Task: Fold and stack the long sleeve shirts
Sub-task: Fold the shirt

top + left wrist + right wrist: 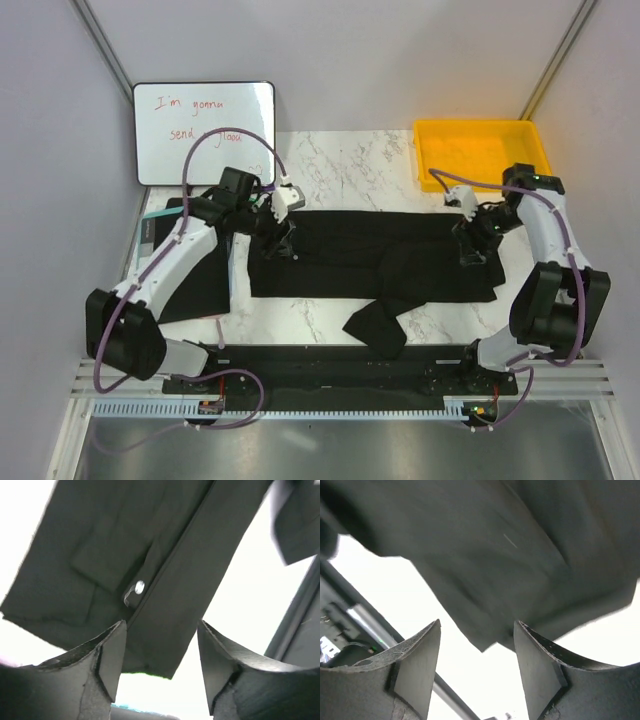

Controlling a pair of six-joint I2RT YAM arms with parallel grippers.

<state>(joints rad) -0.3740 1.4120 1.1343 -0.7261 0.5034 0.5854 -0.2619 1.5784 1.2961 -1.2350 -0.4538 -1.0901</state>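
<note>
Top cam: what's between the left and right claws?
The black long sleeve shirt fills the stretch from left claw to right claw, spread on the marble table. The top external view shows it.

Whiteboard, yellow bin and folded black shirt on a marble-look tabletop.
The white, grey-veined tabletop has the black-framed whiteboard at its far left corner. Its red handwriting begins "I'm gonna send", and the rest is partly hidden. The bright yellow plastic bin sits at the far right corner, well apart from the whiteboard. The folded black shirt, pale along its right edge, lies at the left side, with a teal-edged item just beyond it, too hidden to name. Pale walls enclose the table.
</note>
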